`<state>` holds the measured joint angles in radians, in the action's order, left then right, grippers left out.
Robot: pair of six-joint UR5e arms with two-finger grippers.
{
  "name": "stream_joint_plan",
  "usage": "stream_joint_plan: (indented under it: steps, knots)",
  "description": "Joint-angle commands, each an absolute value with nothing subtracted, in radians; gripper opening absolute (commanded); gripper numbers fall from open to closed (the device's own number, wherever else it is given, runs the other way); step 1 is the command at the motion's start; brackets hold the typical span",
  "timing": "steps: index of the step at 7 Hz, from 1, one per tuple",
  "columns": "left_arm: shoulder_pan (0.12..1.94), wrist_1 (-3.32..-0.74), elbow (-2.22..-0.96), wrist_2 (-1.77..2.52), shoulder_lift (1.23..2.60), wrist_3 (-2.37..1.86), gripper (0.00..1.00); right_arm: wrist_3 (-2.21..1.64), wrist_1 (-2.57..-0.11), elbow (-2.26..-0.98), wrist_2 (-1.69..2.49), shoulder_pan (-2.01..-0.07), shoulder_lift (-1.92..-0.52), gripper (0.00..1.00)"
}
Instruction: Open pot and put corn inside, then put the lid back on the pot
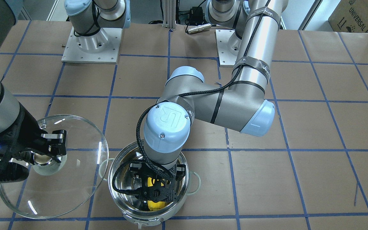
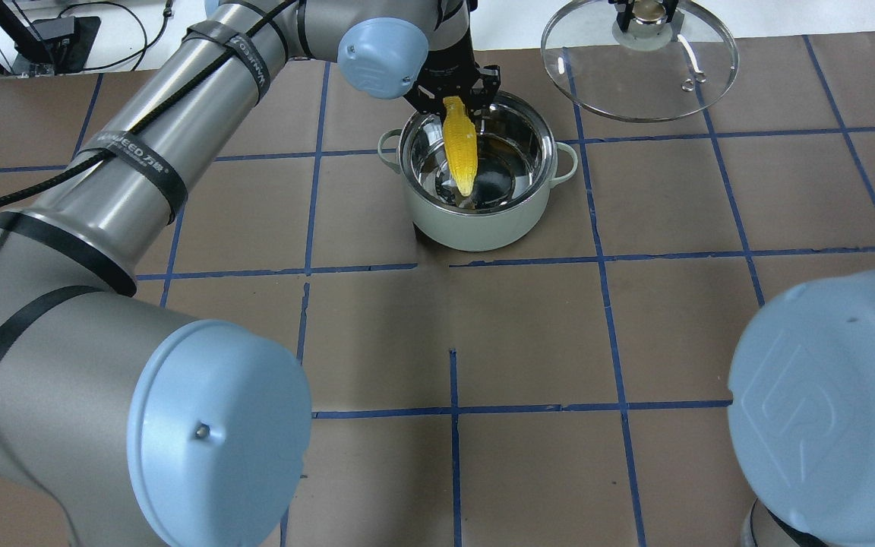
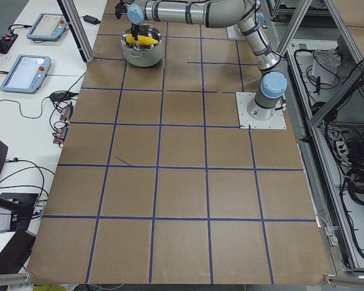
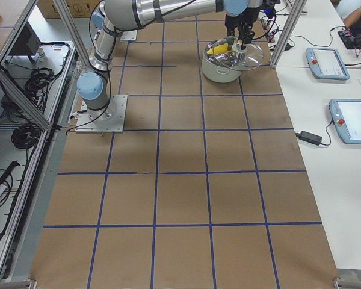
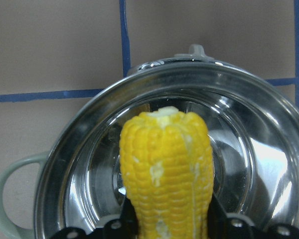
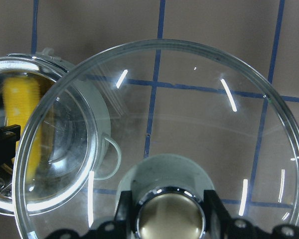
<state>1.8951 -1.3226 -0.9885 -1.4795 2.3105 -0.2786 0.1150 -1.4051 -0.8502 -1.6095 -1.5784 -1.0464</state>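
The pot (image 2: 483,228) has a shiny steel inside, a pale green outer wall and two loop handles, and stands open at the table's far middle. My left gripper (image 2: 453,95) is over its far rim, opening to let go of the thick end of the yellow corn (image 2: 459,144). The corn hangs tip-down inside the pot, as the left wrist view (image 5: 164,169) also shows. My right gripper (image 1: 48,156) is shut on the lid's knob (image 6: 170,216). It holds the clear glass lid (image 2: 639,72) in the air to the pot's right, with its edge overlapping the pot (image 6: 70,164) in the right wrist view.
The table is brown paper with a blue tape grid (image 2: 453,266). The left arm's elbow (image 1: 254,111) stretches over the table in front of the pot. Both arm bases (image 1: 91,41) stand at the robot's edge. Tablets and cables (image 3: 27,70) lie on a side bench.
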Motion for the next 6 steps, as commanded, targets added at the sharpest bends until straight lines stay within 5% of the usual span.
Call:
stream_joint_plan:
  steps: [1,4,6]
  knots:
    - [1.881,-1.339,-0.991,-1.480,2.280,-0.267,1.00,0.115,-1.407,-0.853,-1.611,-1.578,-1.045,0.07]
    - [1.740,-1.579,-1.017,-1.495,2.115,-0.117,1.00,0.117,-1.405,-0.853,-1.600,-1.583,-1.046,0.07]
    - [1.678,-1.601,-1.144,-1.607,1.974,-0.051,1.00,0.115,-1.419,-0.857,-1.605,-1.636,-1.048,0.07]
